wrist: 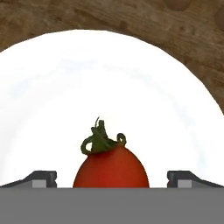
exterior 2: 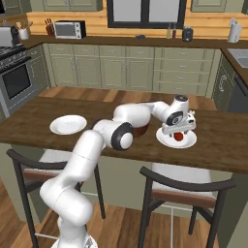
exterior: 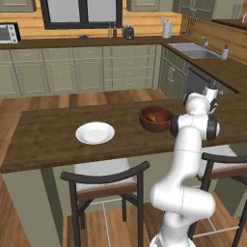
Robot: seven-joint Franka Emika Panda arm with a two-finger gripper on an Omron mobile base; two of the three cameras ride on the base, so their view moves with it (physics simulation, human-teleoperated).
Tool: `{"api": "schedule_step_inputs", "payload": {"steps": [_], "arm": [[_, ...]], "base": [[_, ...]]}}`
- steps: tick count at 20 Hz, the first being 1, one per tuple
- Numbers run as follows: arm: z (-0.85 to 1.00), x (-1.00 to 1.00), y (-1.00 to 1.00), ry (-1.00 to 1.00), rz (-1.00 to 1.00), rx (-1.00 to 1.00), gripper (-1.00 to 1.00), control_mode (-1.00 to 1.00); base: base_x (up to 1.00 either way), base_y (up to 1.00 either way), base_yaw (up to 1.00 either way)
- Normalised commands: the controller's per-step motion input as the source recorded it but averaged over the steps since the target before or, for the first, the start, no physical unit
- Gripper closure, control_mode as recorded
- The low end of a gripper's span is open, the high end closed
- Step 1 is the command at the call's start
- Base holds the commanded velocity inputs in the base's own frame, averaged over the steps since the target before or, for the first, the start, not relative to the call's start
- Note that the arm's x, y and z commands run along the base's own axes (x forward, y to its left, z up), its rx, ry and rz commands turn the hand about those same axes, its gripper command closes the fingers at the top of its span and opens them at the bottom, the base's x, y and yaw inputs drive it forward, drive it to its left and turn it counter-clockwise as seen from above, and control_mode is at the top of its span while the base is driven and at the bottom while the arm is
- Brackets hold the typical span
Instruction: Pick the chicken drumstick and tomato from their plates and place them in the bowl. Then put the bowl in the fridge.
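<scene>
Dark wood grain of the tabotop is not what matters most, so start wider: kitchen cabinets and a window run along the far wall, and a long brown tabletop (exterior 2: 218,145) carries everything the task needs. Over it the hand (exterior 2: 178,130) hangs low above a white plate (exterior 2: 190,141), fingers pointing down. On that plate, directly under the hand and centred between its two fingertips (wrist: 43,178), sits the tomato (wrist: 111,166), stem pointing sideways. The fingertips stand well apart, one on each side of the fruit with clear white plate showing in both gaps, so nothing is gripped yet.

Just beside the hand sits the bowl (exterior: 155,119), with something orange-brown inside it, probably the chicken drumstick (exterior: 151,117). Farther along beyond the bowl lies a second, bare plate (exterior: 95,132).

Judging by its look, the tomato should be light, smooth and round, likely to roll or squirt out of a pinch. Closing across its widest middle, clear of the stem, with gentle pressure seems the safest hold; too much squeeze could bruise or split the skin.
</scene>
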Motion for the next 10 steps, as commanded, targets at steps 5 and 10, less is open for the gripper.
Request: {"api": "schedule_step_inputs", "payload": {"steps": [5,10], "arm": [[-0.31,-0.06,-0.1,0.0,0.0,0.0,-1.0,-1.0],[-0.11,-0.09,-0.09,0.0,0.0,0.0,1.0,-1.0]], "base": [[0.0,0.0,0.0],[0.0,0.0,0.0]]}}
